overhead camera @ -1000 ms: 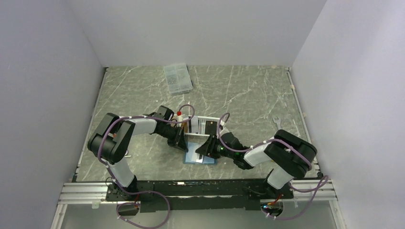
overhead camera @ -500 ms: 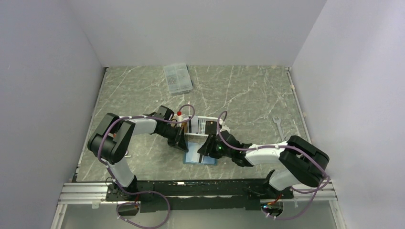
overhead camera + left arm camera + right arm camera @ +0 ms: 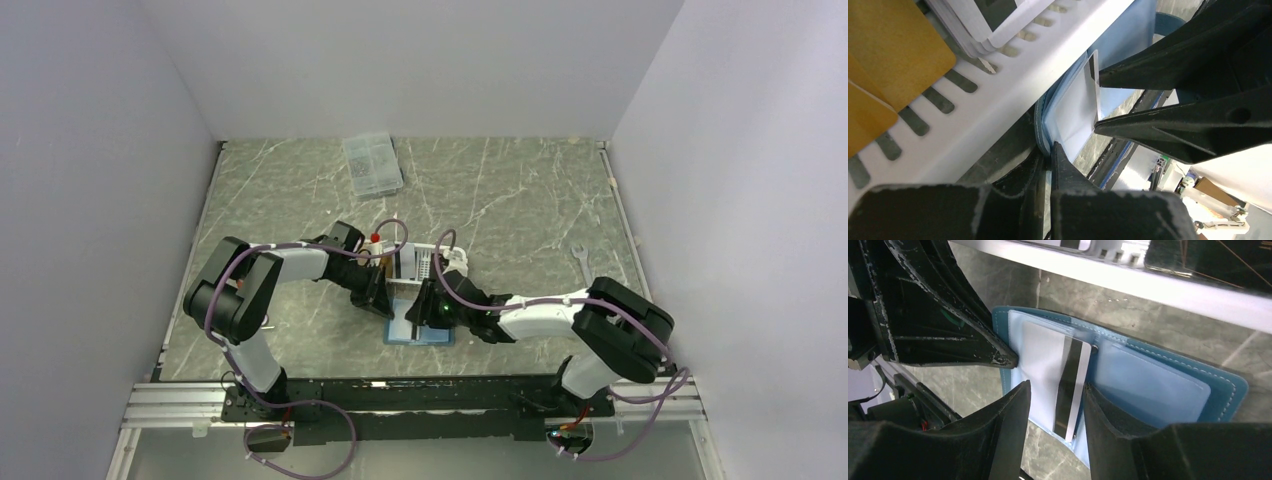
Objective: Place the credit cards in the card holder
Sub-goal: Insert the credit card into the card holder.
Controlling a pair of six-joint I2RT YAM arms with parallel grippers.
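Overhead view of 2 robot arms meeting at the middle of a grey marbled table (image 3: 500, 190). A teal-blue card holder (image 3: 1153, 385) lies open and flat on the table, just in front of a white slatted basket (image 3: 1013, 85).

The left gripper (image 3: 1048, 150) comes in from the left, its 2 fingers closed almost together on the holder's left edge, pinching it.

The right gripper (image 3: 1055, 387) comes in from the right with its jaws about half apart, right at a striped card (image 3: 1040, 355), which is pale with 1 black stripe down it. The card's far end lies over the light blue slotted inside of the holder, at its left half; how far it sits inside a slot cannot be told.

In the basket lie yellow-gold cards (image 3: 893, 50) and a stack of pale grey cards (image 3: 978, 25).

Well apart, a clear compartment box (image 3: 372, 163) sits near the back wall and a small wrench (image 3: 581, 262) lies to the right.
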